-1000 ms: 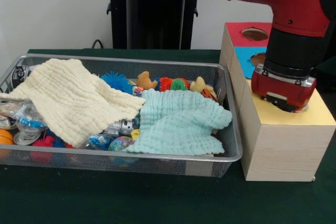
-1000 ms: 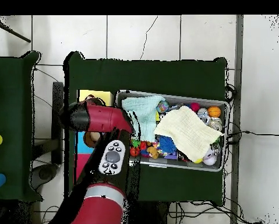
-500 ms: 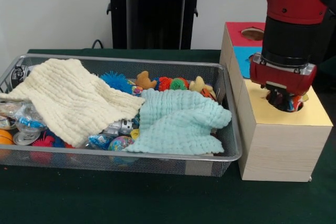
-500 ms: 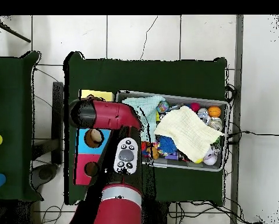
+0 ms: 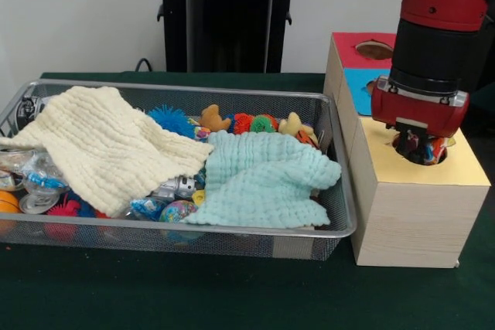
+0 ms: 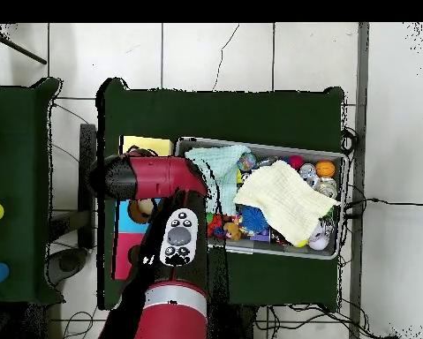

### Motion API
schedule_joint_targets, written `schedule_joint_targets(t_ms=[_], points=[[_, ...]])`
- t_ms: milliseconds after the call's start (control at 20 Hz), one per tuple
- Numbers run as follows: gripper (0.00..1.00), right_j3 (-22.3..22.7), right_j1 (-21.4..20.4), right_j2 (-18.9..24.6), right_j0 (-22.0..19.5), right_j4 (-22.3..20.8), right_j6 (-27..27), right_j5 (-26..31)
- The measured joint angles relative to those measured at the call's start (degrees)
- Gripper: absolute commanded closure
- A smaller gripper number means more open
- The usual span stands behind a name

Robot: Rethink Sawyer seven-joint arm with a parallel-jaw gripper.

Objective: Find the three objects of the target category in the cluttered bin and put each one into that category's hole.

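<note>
The gripper [image 5: 418, 148] is hanging right over the hole [image 5: 435, 154] in the yellow end of the wooden box [image 5: 414, 214], its tips dipping into the opening with something small and multicoloured [image 5: 428, 147] showing between them; whether the fingers are clamping it cannot be told. The red and black arm [image 5: 433, 28] is reaching down over the box's blue [image 5: 362, 83] and red [image 5: 352, 52] sections, each with its own hole.

Just beside the box, the wire bin [image 5: 340, 214] is sitting full of clutter. A cream cloth [image 5: 108, 144] is draping over the bin's left half and a pale green cloth [image 5: 263, 175] is lying against its right front corner, both covering toys beneath. Along the bin's far edge a blue spiky ball [image 5: 172, 119], a tan plush figure [image 5: 213, 119] and red and green fuzzy balls [image 5: 255, 124] are peeking out; a clear ball [image 5: 35, 183] is showing at the left end.

Box and bin are resting on a dark green table [image 5: 193, 291]. From overhead, tiled floor [image 6: 250, 53] is surrounding the table
</note>
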Motion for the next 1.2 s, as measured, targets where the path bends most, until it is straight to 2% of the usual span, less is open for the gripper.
schedule_joint_targets(t_ms=[500, 1200], points=[[1.00, -0.2, -0.5, 0.0, 0.2, -1.0, 0.0, 0.3], [1.00, -3.0, -4.3, 0.0, -0.3, -1.1, 0.0, 8.4]])
